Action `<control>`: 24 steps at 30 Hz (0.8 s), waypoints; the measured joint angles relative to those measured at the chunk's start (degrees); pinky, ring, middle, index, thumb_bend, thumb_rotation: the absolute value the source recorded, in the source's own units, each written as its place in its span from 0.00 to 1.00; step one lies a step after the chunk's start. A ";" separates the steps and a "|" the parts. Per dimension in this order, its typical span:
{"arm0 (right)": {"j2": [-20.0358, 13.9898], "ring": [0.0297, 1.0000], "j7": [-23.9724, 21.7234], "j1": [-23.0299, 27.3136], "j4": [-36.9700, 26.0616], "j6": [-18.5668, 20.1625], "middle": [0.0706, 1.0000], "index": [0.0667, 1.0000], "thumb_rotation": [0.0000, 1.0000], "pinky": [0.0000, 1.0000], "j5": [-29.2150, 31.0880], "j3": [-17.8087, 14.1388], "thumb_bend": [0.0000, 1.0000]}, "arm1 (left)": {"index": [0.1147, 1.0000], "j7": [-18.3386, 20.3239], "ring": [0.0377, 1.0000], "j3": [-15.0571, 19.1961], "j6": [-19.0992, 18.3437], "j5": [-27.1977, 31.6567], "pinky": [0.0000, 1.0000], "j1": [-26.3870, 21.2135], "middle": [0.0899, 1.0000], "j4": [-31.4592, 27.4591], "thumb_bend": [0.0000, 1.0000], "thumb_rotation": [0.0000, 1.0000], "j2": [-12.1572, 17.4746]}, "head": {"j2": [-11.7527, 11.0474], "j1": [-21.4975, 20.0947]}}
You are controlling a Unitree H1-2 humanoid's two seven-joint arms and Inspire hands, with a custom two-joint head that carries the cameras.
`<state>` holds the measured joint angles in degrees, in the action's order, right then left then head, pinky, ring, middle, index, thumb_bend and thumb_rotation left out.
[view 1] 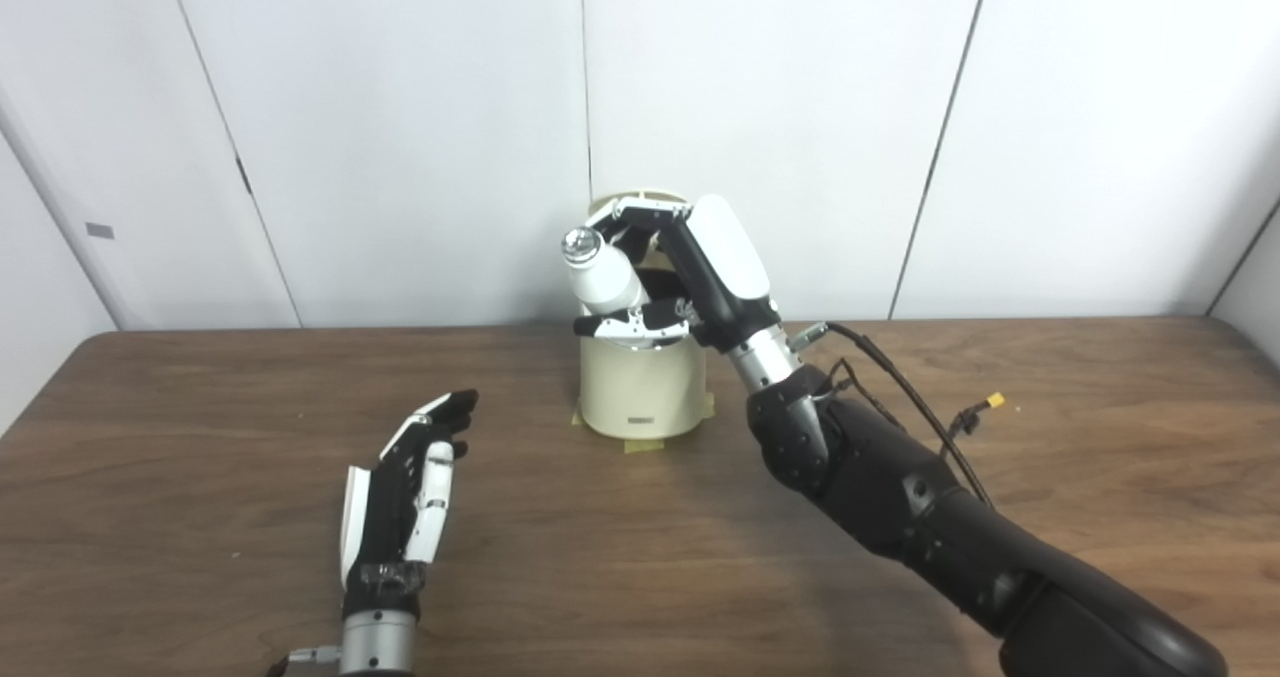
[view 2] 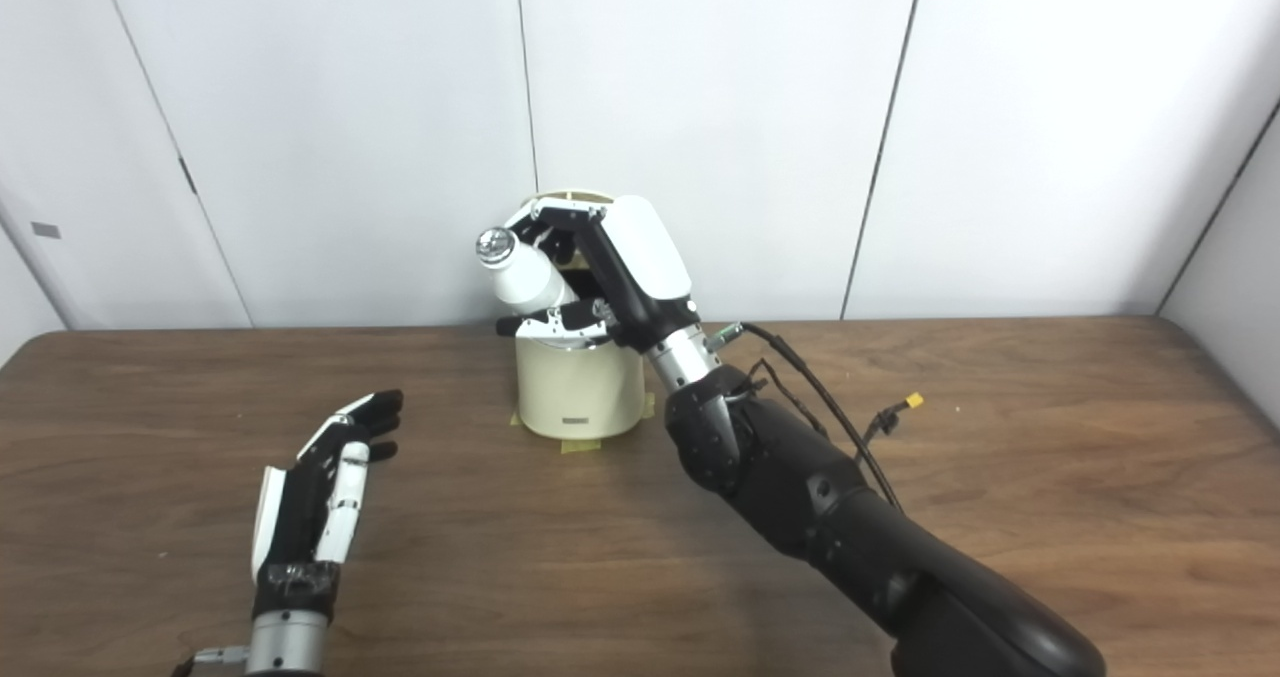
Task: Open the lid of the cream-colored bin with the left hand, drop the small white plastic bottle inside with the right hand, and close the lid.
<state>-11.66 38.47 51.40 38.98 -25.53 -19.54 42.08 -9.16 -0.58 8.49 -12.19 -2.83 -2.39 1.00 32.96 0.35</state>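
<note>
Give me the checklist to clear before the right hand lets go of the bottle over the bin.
1. Lid up: ok, it stands open behind the right hand.
2. Bottle held: ok, the right hand is closed on it, its silver cap tilted up and to the left.
3. Bottle over the opening of the bin: ok, it hangs just above the rim; exact centring cannot tell.
4. Inside of the bin free: cannot tell, the hand and its fingers hide the opening.
5. Left hand out of the way: ok, open above the table, apart from the bin.
</note>
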 measured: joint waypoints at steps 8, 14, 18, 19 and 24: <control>-0.87 0.40 2.06 2.32 0.86 -0.01 0.46 0.48 0.00 0.36 -0.06 1.47 0.51 | 0.76 0.02 0.80 -0.04 -0.12 0.04 0.74 0.01 0.79 -0.06 0.16 0.84 -0.06 | -0.09 0.09; -1.19 0.41 2.23 2.07 1.06 -0.01 0.46 0.47 0.00 0.38 -0.15 3.55 0.51 | 0.77 0.05 0.81 -0.06 -0.13 0.02 0.75 0.16 0.79 -0.26 0.16 0.85 -0.02 | 0.00 0.09; -1.33 0.40 4.45 2.10 1.06 -0.02 0.46 0.47 0.00 0.38 -2.55 6.52 0.51 | 0.76 0.09 0.81 -0.17 -0.13 0.02 0.76 0.14 0.80 -0.26 0.16 0.85 -0.02 | 0.00 0.09; -1.40 0.40 5.16 2.10 1.06 -0.18 0.46 0.47 0.00 0.38 -3.41 7.32 0.51 | 0.77 0.11 0.81 -0.18 -0.13 0.02 0.76 0.14 0.80 -0.26 0.16 0.85 -0.02 | 0.00 0.09; -1.80 0.40 7.55 2.46 1.15 -0.32 0.46 0.47 0.00 0.37 -5.30 9.50 0.51 | 0.76 0.11 0.80 -0.59 -0.13 0.03 0.76 0.21 0.79 -0.26 0.16 0.85 -0.36 | -0.18 0.26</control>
<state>-13.46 46.01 53.87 40.13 -25.86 -24.84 51.58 -9.05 -1.17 8.36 -12.16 -2.63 -2.65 0.64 32.78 0.61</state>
